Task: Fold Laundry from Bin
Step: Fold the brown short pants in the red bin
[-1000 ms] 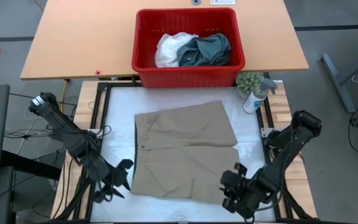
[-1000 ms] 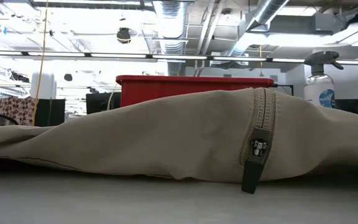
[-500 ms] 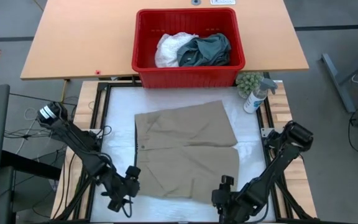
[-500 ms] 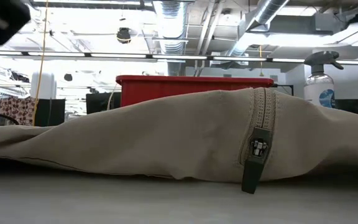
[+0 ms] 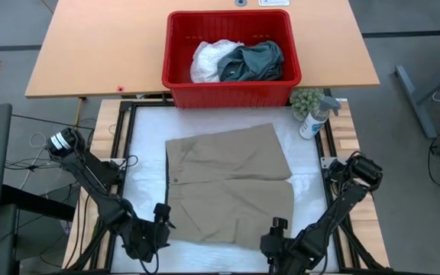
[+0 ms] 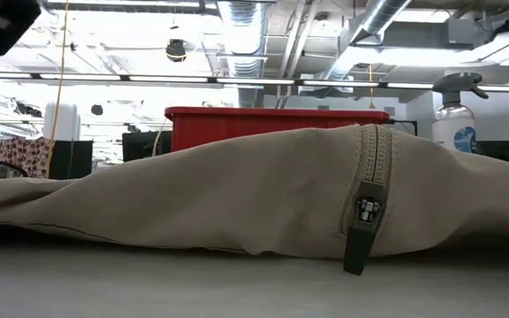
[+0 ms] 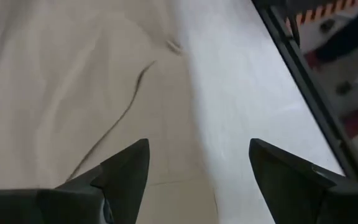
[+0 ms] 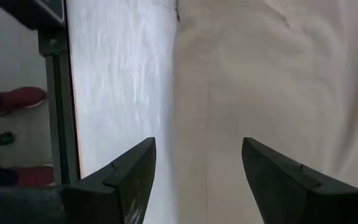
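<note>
Both grippers (image 5: 161,216) (image 5: 279,227) lower, no legible writing

A beige-khaki pair of shorts (image 5: 229,186) lies spread flat on the white table top, waistband with zipper toward the left side. Beyond it stands the red plastic bin (image 5: 231,90), holding a crumpled white garment (image 5: 208,59) beside a bunched dark teal-green one (image 5: 252,61).

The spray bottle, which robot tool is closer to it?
Right. The right tool is below the spray bottle on its side; the left tool sits across the khaki shorts.
</note>
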